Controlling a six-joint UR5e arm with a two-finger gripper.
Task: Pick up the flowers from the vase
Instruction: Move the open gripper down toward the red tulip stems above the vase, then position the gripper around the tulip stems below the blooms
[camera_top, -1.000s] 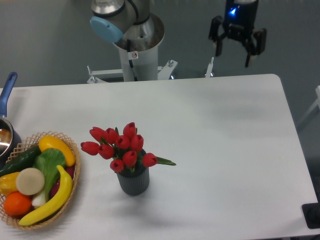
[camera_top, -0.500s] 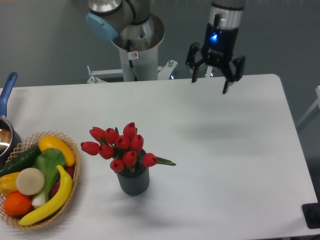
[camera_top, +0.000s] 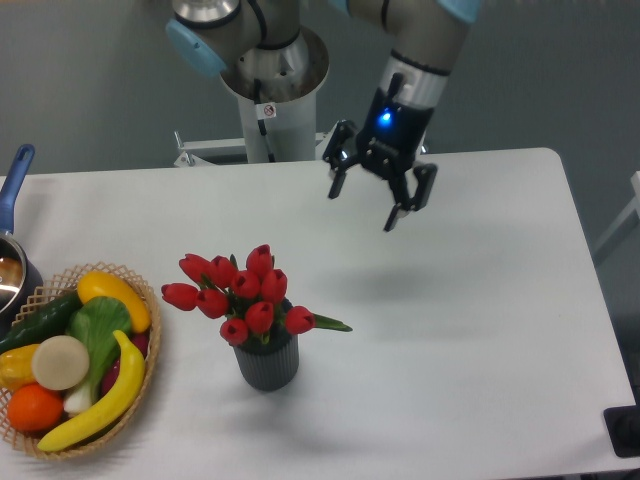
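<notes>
**Camera view: gripper closing in on the tulips, grasp not yet begun**

Camera frame centred on the white table (camera_top: 480, 300). Gripper (camera_top: 366, 209) now above the table's far middle, fingers spread wide, nothing between them, blue light lit on the wrist. Over the last second: swung from high beyond the far right edge, down and leftward, tilting on the way. Now at about one o'clock from the flowers (camera_top: 245, 295), well apart from them and clearly higher.

Flowers unmoved throughout: red buds bunched above the vase (camera_top: 267, 362), stems seated inside, one leaf poking out toward three o'clock. Vase upright, near the table's front left, just at three o'clock of the wicker basket (camera_top: 140, 385) of fruit. Blue-handled pan (camera_top: 12, 250) at the far left edge.

Meaning for the task: approach under way, roughly halfway across, no contact so far. Likely still needed: travel toward seven o'clock, a descent over the bunch, then a close around the buds or stems. Probable risk: vase tipping or lifting with the stems.
</notes>
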